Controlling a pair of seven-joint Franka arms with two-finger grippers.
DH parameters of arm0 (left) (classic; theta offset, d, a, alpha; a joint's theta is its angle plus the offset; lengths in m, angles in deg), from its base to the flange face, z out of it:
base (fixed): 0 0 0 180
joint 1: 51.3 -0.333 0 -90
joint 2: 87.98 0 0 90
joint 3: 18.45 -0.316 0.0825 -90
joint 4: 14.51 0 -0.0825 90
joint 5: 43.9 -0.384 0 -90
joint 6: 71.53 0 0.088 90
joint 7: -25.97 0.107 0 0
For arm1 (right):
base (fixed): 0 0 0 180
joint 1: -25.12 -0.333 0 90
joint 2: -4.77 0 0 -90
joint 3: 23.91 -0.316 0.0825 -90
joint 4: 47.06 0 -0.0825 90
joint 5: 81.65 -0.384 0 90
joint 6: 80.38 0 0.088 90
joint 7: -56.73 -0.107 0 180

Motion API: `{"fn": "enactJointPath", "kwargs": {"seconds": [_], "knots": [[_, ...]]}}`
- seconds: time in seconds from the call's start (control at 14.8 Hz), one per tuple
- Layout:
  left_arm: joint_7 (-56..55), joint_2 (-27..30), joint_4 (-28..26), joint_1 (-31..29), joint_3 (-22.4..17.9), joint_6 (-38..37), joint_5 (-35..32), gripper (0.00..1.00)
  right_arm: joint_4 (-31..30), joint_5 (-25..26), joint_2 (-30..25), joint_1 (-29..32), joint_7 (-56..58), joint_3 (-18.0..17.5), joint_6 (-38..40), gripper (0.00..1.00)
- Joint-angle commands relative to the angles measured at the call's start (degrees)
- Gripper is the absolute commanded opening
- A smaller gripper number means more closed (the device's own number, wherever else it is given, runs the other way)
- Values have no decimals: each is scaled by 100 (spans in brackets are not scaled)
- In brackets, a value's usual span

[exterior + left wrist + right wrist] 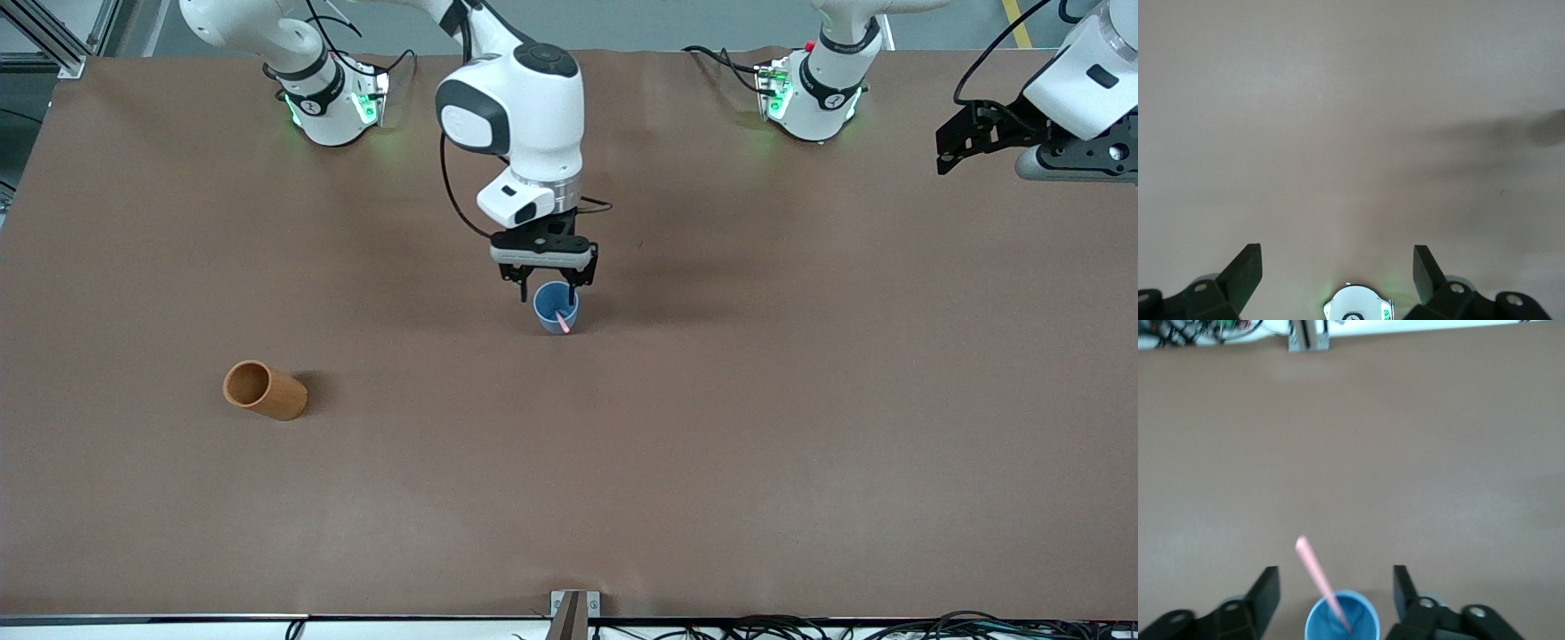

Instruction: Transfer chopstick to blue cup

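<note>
The blue cup [556, 308] stands upright near the middle of the table. The pale pink chopstick [562, 322] stands in it, leaning on the rim. My right gripper [547, 290] hovers open just above the cup, its fingers apart on either side and touching nothing. In the right wrist view the cup [1342, 618] sits between the open fingers with the chopstick [1319, 577] sticking out of it. My left gripper [956, 142] is open and empty, held high at the left arm's end of the table; the left wrist view [1337, 270] shows only bare table.
An orange-brown cylindrical cup [264, 389] stands upright toward the right arm's end, nearer the front camera than the blue cup. A metal bracket [570, 610] sits at the table's front edge.
</note>
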Motion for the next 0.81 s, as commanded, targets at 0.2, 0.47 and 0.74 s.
{"fn": "enactJointPath", "kwargs": {"seconds": [0.2, 0.47, 0.74], "knots": [[96, 84, -109, -72, -3, 148, 83, 100, -602, 28, -1275, 1051, 867, -102, 289, 100], [96, 66, -65, -80, -3, 148, 74, 100, -1279, -320, -2129, 1877, 1840, -93, 315, 100], [105, -13, -30, -80, -3, 139, 74, 100, -1412, -1562, -2727, 2852, 3792, -6, 1219, 100]]}}
